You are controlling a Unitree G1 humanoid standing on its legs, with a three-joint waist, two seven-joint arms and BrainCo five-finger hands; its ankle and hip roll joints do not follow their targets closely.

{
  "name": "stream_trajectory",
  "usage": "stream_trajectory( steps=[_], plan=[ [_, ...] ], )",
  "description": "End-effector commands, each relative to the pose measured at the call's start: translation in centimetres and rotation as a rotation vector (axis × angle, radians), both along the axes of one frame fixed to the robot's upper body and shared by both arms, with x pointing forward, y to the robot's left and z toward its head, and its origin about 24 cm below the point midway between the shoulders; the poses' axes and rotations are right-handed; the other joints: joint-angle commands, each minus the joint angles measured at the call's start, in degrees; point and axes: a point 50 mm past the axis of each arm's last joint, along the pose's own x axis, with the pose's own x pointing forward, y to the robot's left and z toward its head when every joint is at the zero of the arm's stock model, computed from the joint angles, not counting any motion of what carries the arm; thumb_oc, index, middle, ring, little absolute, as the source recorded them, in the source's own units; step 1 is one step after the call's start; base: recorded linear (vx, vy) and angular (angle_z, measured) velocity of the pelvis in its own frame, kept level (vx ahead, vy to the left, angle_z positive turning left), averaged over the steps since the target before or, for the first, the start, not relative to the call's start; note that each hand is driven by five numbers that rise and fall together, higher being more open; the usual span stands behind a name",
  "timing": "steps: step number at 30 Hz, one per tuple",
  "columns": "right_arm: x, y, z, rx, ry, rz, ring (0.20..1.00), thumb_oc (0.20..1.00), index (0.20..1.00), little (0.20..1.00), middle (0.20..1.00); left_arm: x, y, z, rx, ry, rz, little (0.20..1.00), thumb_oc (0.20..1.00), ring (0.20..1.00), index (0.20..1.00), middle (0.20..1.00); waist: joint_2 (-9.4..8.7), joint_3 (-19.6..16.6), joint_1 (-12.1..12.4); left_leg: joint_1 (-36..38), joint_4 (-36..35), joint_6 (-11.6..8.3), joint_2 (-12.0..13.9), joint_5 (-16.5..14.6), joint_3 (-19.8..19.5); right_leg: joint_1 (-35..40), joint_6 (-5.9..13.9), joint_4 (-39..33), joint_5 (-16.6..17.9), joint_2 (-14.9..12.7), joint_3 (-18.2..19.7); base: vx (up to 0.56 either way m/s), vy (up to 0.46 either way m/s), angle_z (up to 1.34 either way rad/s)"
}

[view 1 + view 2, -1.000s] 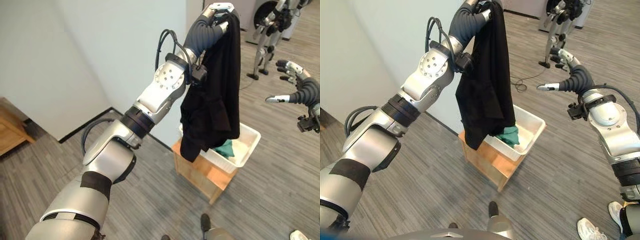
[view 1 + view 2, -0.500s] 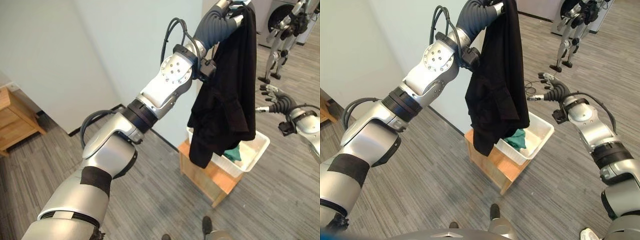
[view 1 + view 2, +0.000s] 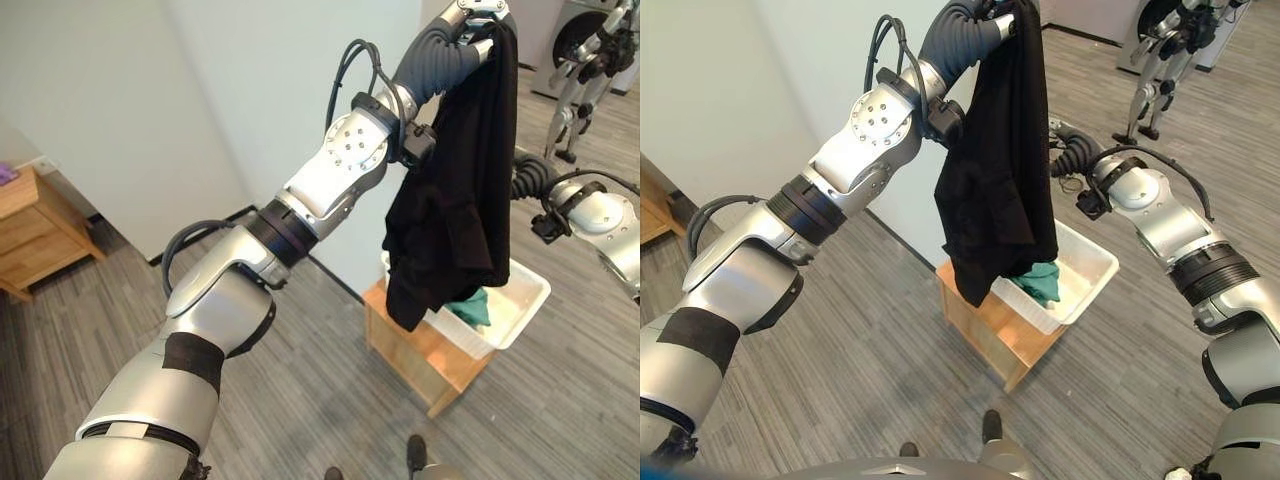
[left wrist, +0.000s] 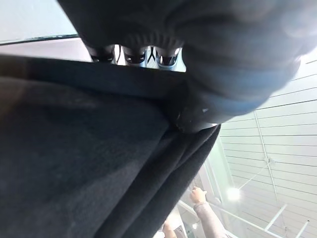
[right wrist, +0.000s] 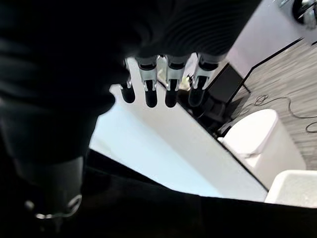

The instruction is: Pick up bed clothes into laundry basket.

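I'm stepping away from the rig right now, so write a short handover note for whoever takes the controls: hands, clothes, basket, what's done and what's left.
Left hand: raised high, fingers curled round the top of a black garment, which hangs down with its lower end over the white laundry basket.
Right hand: fingers straight, holding nothing, close beside the hanging garment.
Basket: sits on a wooden stand; a green garment already lies inside.
Done: green garment in; black garment lifted and brought above the basket.
Left: bring the right hand to the black garment, then lower the garment into the basket and release it.
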Motion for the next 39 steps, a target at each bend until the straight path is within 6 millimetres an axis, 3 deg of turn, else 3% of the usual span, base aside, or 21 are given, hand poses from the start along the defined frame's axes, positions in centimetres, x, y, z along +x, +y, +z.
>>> stream_trajectory(
  steps=[1,5,10,14,25,31,35,39],
  plan=[
    [0.5,0.9,3.7,0.02,-0.114,0.042,1.0,1.0,1.0,1.0,1.0,-1.4,-0.1,4.3,-0.097,-0.128,-0.047,0.2,0.2,0.2,0.2,0.2,-2.66,0.8,1.9,0.2,0.3,-2.07,0.6,0.2,2.2,5.1,5.76,0.7,-6.7,-1.5,-1.2,0.0,0.0,0.0],
    [2.1,1.9,0.7,0.058,-0.013,0.002,1.0,1.0,1.0,1.0,1.0,-2.5,-1.3,4.4,-0.089,-0.139,-0.116,0.2,0.2,0.2,0.2,0.2,-2.6,1.0,2.9,0.1,0.3,-2.03,0.7,0.4,2.0,5.0,5.66,0.7,-6.5,-1.5,-1.3,0.0,0.0,0.0],
    [2.5,4.3,-2.8,0.05,0.099,0.048,1.0,1.0,1.0,1.0,1.0,-5.0,-2.3,5.4,-0.114,-0.185,-0.254,0.2,0.2,0.2,0.2,0.2,-2.29,0.9,4.3,-0.1,0.3,-1.96,0.7,0.4,1.4,5.1,5.5,0.7,-6.6,-1.6,-1.7,0.0,0.0,0.0],
    [2.5,6.5,-3.9,0.091,0.135,0.1,1.0,1.0,1.0,1.0,1.0,-7.1,-2.9,5.7,-0.133,-0.229,-0.358,0.2,0.2,0.2,0.2,0.2,-2.18,0.7,5.6,-0.3,0.3,-1.84,0.6,0.4,1.0,5.1,5.43,0.7,-6.6,-1.6,-2.1,0.0,0.0,0.0],
    [3.0,10.8,-2.6,0.067,0.119,0.214,1.0,1.0,1.0,1.0,1.0,-9.2,-4.1,4.3,-0.116,-0.245,-0.469,0.2,0.2,0.2,0.2,0.2,-2.34,0.5,7.5,-0.8,0.3,-1.82,0.3,0.5,0.0,5.3,5.39,0.7,-6.7,-1.9,-3.0,0.0,0.001,0.07],
    [3.1,10.9,-2.3,0.057,0.114,0.221,1.0,1.0,1.0,1.0,1.0,-8.7,-4.2,3.8,-0.12,-0.223,-0.456,0.2,0.2,0.2,0.2,0.2,-2.45,0.3,7.9,-0.8,0.3,-1.83,0.2,0.6,-0.4,5.6,5.41,0.7,-6.7,-2.0,-3.7,0.0,0.004,0.05],
    [2.9,10.4,-1.3,-0.115,0.08,0.252,1.0,1.0,1.0,1.0,1.0,-8.4,-4.0,3.6,-0.093,-0.232,-0.439,0.2,0.2,0.2,0.2,0.2,-2.8,0.5,7.9,-1.2,0.3,-1.96,0.0,0.8,-0.9,5.4,5.51,0.7,-6.6,-2.2,-4.1,-0.01,-0.001,0.06],
    [0.3,8.2,1.3,-0.447,0.066,0.368,1.0,1.0,1.0,1.0,1.0,-7.7,-3.1,2.9,-0.019,-0.251,-0.399,0.2,0.2,0.2,0.2,0.2,-3.6,0.5,6.7,-1.3,0.3,-2.2,0.0,0.6,-0.9,5.5,5.74,0.7,-6.7,-2.3,-4.5,0.0,0.006,0.07]
  ],
)
